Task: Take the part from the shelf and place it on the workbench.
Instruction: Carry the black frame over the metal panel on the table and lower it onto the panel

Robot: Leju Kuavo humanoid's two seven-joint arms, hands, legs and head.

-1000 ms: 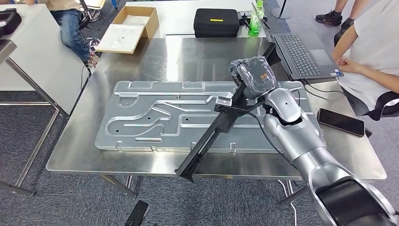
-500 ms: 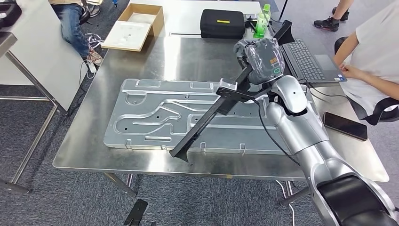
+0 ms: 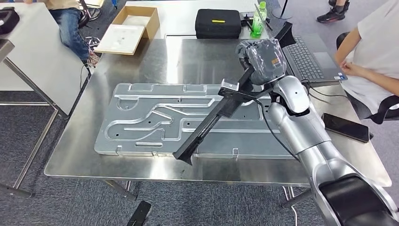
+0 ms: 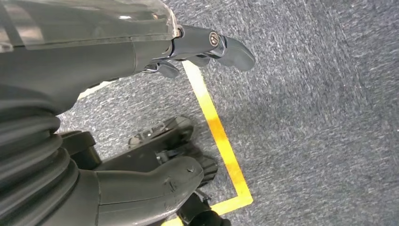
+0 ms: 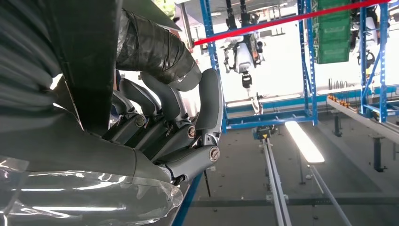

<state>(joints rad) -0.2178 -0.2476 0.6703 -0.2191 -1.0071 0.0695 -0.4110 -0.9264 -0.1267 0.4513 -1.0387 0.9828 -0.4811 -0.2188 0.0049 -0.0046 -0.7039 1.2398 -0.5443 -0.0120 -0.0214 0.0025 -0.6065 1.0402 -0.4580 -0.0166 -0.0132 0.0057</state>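
The part (image 3: 207,129) is a long black bar with a bracket near its middle. My right hand (image 3: 261,61), wrapped in clear plastic, grips its upper portion. The bar slants down over the steel workbench (image 3: 197,56), and its lower end hangs above the front edge of a large grey metal plate (image 3: 141,122). In the right wrist view my dark fingers (image 5: 164,122) curl around the black bar (image 5: 89,70). My left hand (image 4: 141,56) hangs over grey carpet, fingers apart, holding nothing.
A laptop (image 3: 306,56), a black case (image 3: 218,23) and a green bottle (image 3: 256,21) sit at the workbench's back right. A phone (image 3: 346,127) lies at the right edge. A person in white (image 3: 371,52) sits at the right; an open cardboard box (image 3: 129,28) is behind.
My right hand has risen with the part. The bar's lower end, earlier past the table's front edge, now hangs over the plate. The camera shifted slightly.
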